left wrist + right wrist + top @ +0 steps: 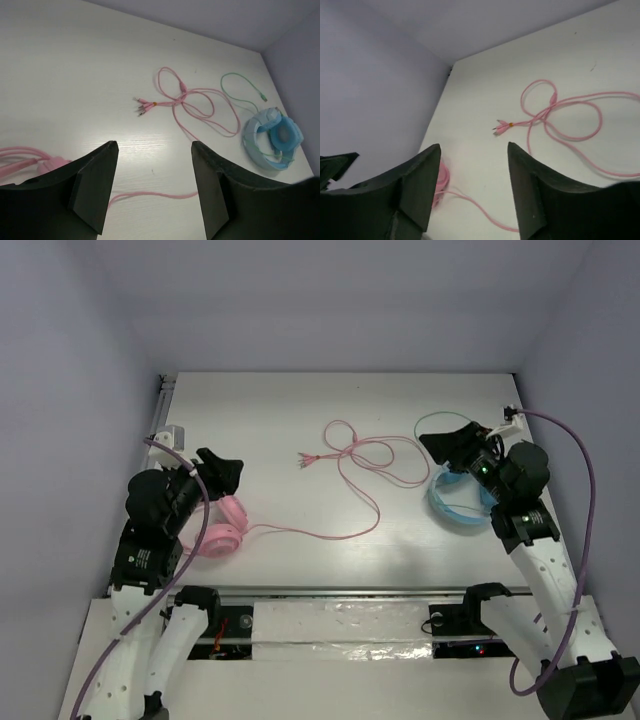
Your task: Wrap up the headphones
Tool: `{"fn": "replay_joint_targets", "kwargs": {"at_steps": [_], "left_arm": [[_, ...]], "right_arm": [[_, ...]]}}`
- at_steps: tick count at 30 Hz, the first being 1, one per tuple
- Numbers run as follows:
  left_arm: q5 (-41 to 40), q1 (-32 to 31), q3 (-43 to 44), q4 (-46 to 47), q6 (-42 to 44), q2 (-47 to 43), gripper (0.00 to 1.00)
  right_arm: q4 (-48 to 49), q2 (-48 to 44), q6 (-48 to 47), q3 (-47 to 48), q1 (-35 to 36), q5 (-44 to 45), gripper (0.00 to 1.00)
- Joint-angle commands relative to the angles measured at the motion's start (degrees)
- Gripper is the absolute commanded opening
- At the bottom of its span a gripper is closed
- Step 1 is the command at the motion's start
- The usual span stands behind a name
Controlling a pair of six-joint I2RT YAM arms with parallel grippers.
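Note:
The pink headphones [222, 530] lie on the white table at the near left, ear cups folded together. Their thin pink cable [355, 455] trails right from the cups, then loops loosely across the table's middle and ends in plugs [305, 458]. My left gripper [228, 472] hovers high above and behind the headphones, open and empty. In the left wrist view the left gripper [155, 150] frames a stretch of the cable [150, 197]. My right gripper [440, 445] is open and empty at the far right. In its own view the right gripper [474, 150] faces the cable [560, 115].
Light blue headphones [458, 502] with a thin green cable [430, 420] lie under the right arm, also seen as blue headphones [272, 140] in the left wrist view. Grey walls close the table at the back and on both sides.

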Motion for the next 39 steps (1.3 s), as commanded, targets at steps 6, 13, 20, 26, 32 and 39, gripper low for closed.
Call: {"fn": "replay_joint_targets", "kwargs": {"at_steps": [6,13,20,26,32,39], "left_arm": [[-7.73,-0.14,10.67,-20.73,1.35,8.37,0.46],[-29.95,-0.14,9.90,-29.82,-1.02,13.04,0.08],[-30.69,0.47,8.04,-29.02,-1.82,21.03,0.32],[-32.87,5.82,7.78,-27.70,-0.94,29.02,0.46],[-32.96,12.25,10.76,-26.47,0.12,42.63,0.42],[-32.17,17.61,12.52,-23.57,1.69,55.04,0.62]], "right_arm": [[5.08,-1.24,-0.48,-1.51,4.00,1.72,0.00],[5.26,-2.21,-1.80,-2.56,6.29,4.79,0.00],[3.77,-3.61,-2.68,-4.06,6.29,7.52,0.01],[3.68,-4.23,-2.77,-4.50,6.29,8.58,0.21],[3.06,-5.02,-3.12,-4.41,6.29,9.11,0.31],[3.24,-5.20,-2.86,-4.76,6.29,8.67,0.41]]}}
